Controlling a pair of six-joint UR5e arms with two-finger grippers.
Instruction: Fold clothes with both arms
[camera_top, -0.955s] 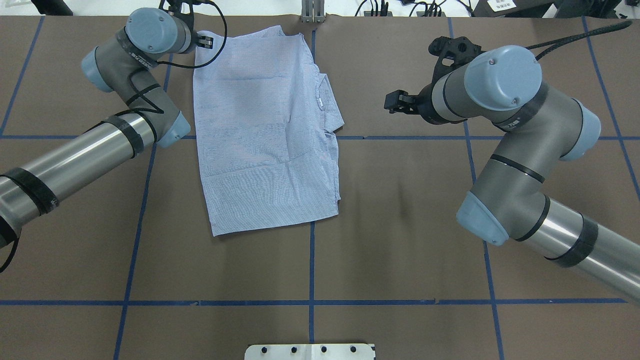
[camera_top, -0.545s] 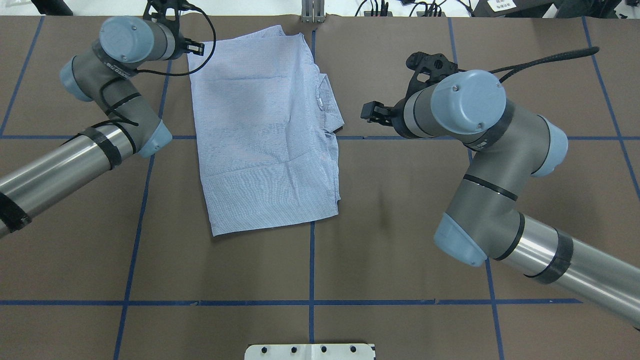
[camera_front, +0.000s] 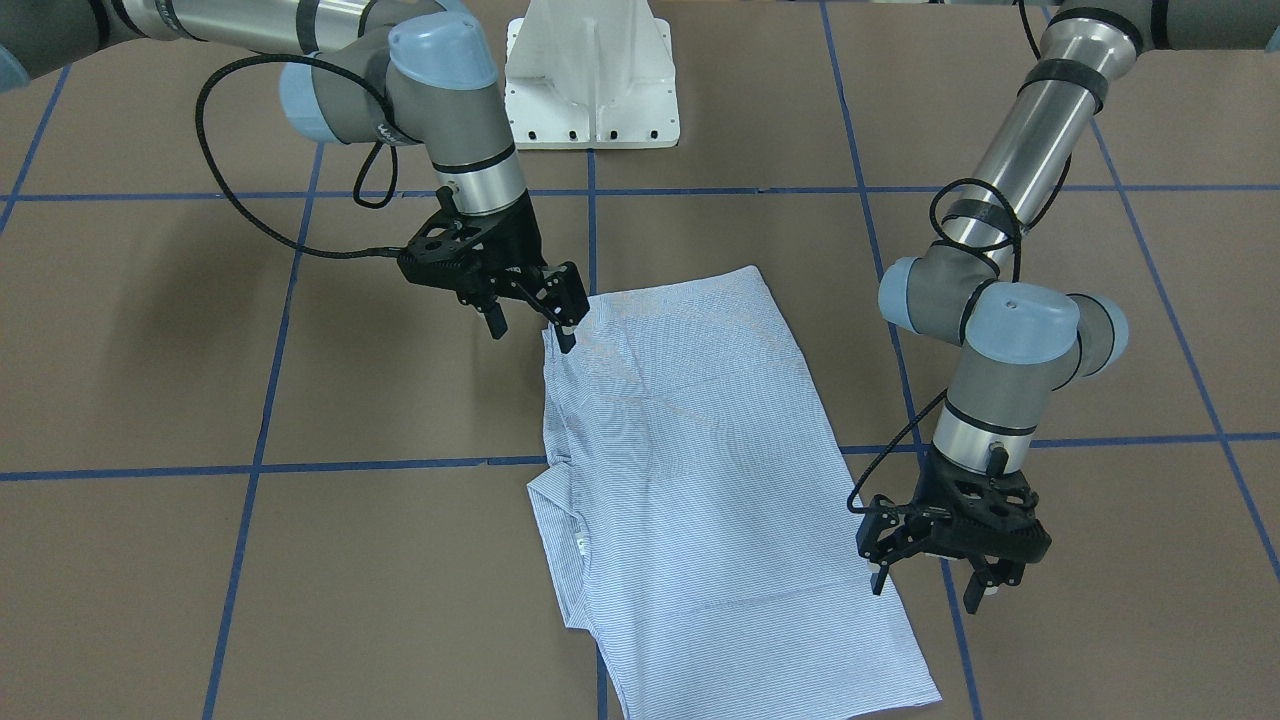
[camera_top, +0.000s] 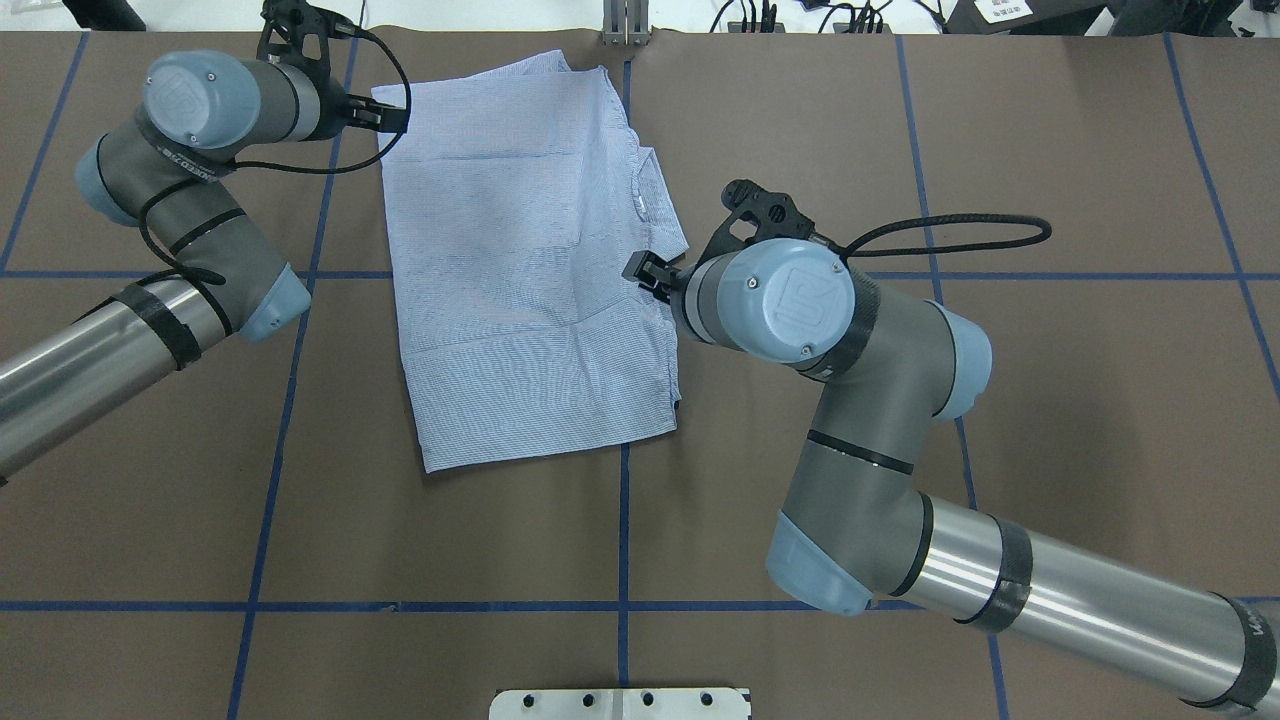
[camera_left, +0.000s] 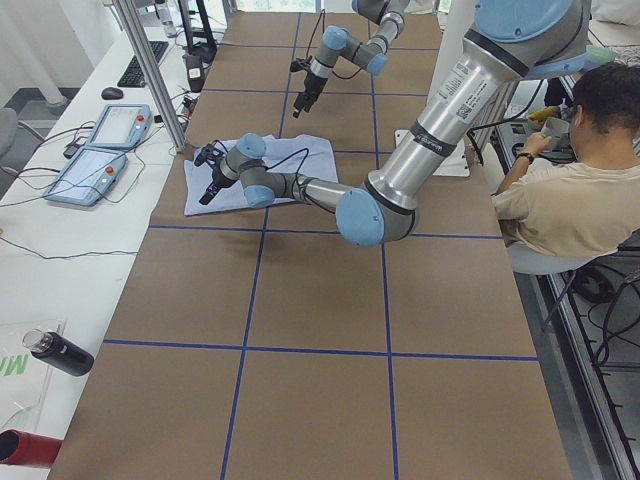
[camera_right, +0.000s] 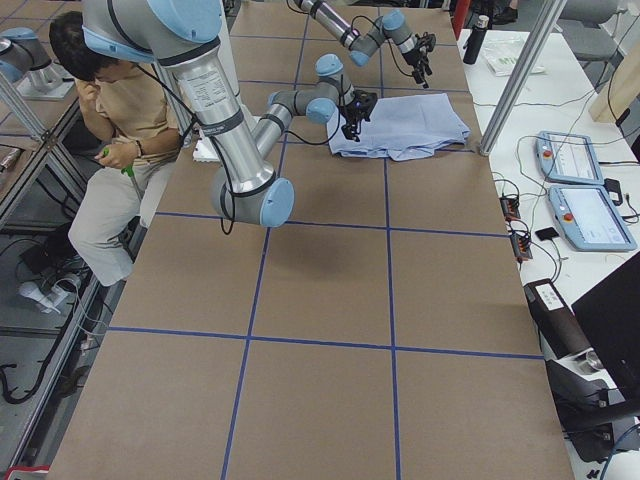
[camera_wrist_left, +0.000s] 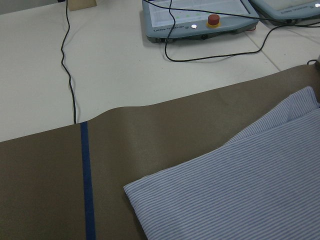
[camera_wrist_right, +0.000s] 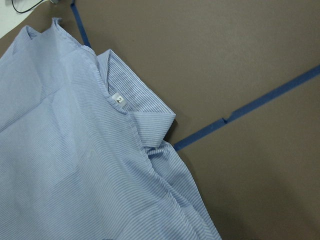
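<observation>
- The folded light blue-and-white fine-striped shirt (camera_top: 520, 280) lies flat on the brown paper-covered table (camera_top: 1050, 400), left of centre and reaching toward the far edge. It lies where it did in the earlier pictures.
- The grey-and-silver right arm (camera_top: 860, 400) has swung left. A second ago its black two-finger right gripper (camera_front: 532, 332) hung well to the right of the shirt. Now it is at the shirt's right edge, a little nearer the robot than the collar (camera_wrist_right: 150, 125).
- The right gripper's fingers stand apart and hold nothing. No fingertip touches the cloth.
- The right wrist view looks down on the collar and its small white neck label (camera_wrist_right: 119, 99), with a blue tape line (camera_wrist_right: 250, 107) running beside them.
- The grey-and-silver left arm (camera_top: 200, 235) has drawn back to the left. Its black left gripper (camera_front: 928, 590), earlier over the shirt's far-left corner, now sits just beside the left edge near that corner.
- The left gripper's fingers are spread and empty.
</observation>
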